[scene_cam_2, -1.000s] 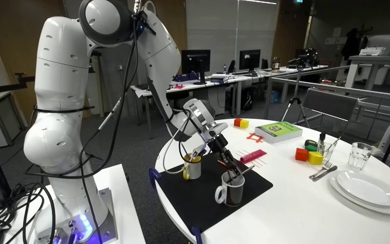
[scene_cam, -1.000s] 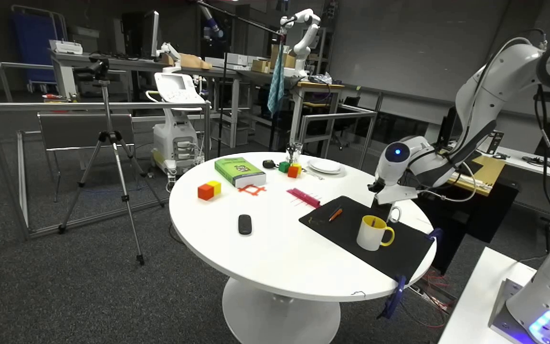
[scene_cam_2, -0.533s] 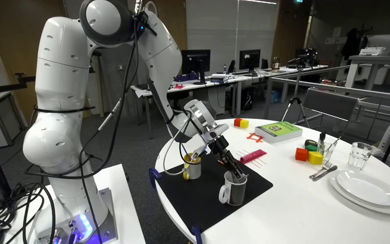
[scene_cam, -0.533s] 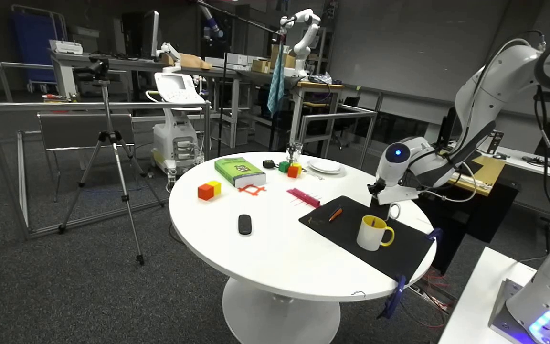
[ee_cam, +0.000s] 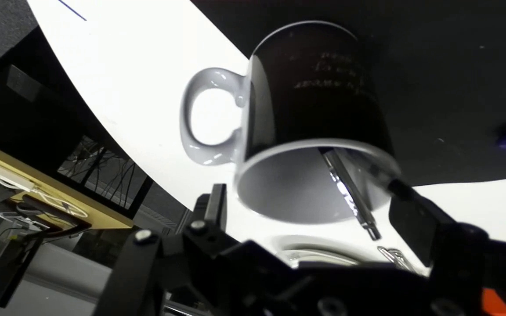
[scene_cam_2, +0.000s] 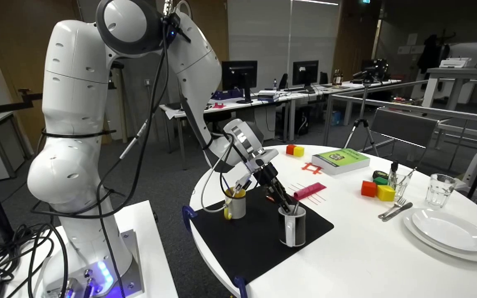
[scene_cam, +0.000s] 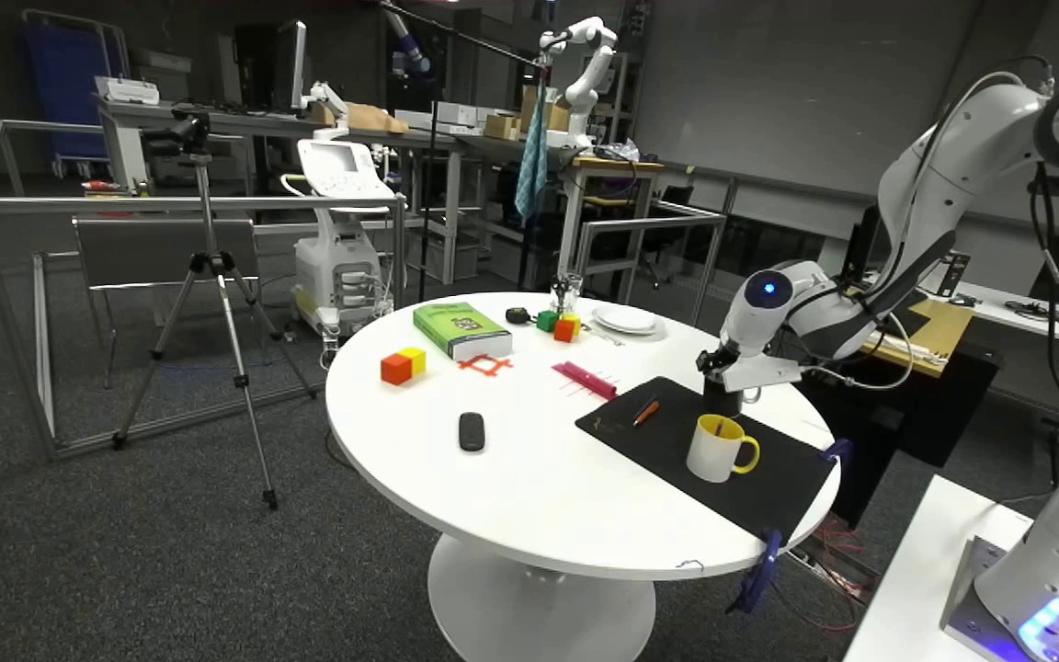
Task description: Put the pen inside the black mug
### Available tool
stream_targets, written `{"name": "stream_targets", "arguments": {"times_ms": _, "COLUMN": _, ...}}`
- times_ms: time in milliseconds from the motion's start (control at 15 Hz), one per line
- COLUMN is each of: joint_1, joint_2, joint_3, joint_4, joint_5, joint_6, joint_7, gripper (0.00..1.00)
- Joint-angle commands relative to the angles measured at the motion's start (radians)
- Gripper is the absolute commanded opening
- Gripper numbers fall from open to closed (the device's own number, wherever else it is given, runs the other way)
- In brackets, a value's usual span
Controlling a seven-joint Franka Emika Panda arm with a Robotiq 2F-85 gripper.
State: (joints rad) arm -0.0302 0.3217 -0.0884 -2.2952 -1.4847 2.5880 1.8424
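A shiny, silvery pen (ee_cam: 350, 193) leans inside the cylindrical black mug (ee_cam: 323, 105), smooth and pale within. The gripper (ee_cam: 308, 193) stands spread wide; contact with the mug is unclear.

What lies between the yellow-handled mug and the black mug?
A stretch of black mat shows between the yellow-handled mug and the black mug, in an exterior view.

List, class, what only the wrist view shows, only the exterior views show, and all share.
Only the wrist view shows pale lettering on the black cylindrical mug. Only the exterior views show the white cylindrical mug with yellow handle and thick green book. All share the black cylindrical mug, dark two-fingered pincer, flat black mat and round white table.
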Motion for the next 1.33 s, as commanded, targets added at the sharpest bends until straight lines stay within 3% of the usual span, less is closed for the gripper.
{"name": "stream_targets", "arguments": {"times_ms": 0, "joint_1": -0.007, "joint_2": -0.041, "joint_3": 0.005, "joint_4": -0.024, "joint_5": 0.003, "joint_6": 0.057, "joint_7": -0.008, "gripper": 1.00}}
{"name": "stream_targets", "arguments": {"times_ms": 800, "joint_1": -0.015, "joint_2": -0.082, "joint_3": 0.005, "joint_4": -0.039, "joint_5": 0.065, "joint_6": 0.157, "joint_7": -0.043, "gripper": 1.00}}
{"name": "stream_targets", "arguments": {"times_ms": 1067, "joint_1": -0.021, "joint_2": -0.116, "joint_3": 0.015, "joint_4": -0.066, "joint_5": 0.195, "joint_6": 0.207, "joint_7": -0.140, "gripper": 1.00}}
{"name": "stream_targets", "arguments": {"times_ms": 1267, "joint_1": -0.033, "joint_2": -0.138, "joint_3": 0.036, "joint_4": -0.104, "joint_5": 0.380, "joint_6": 0.256, "joint_7": -0.306, "gripper": 1.00}}
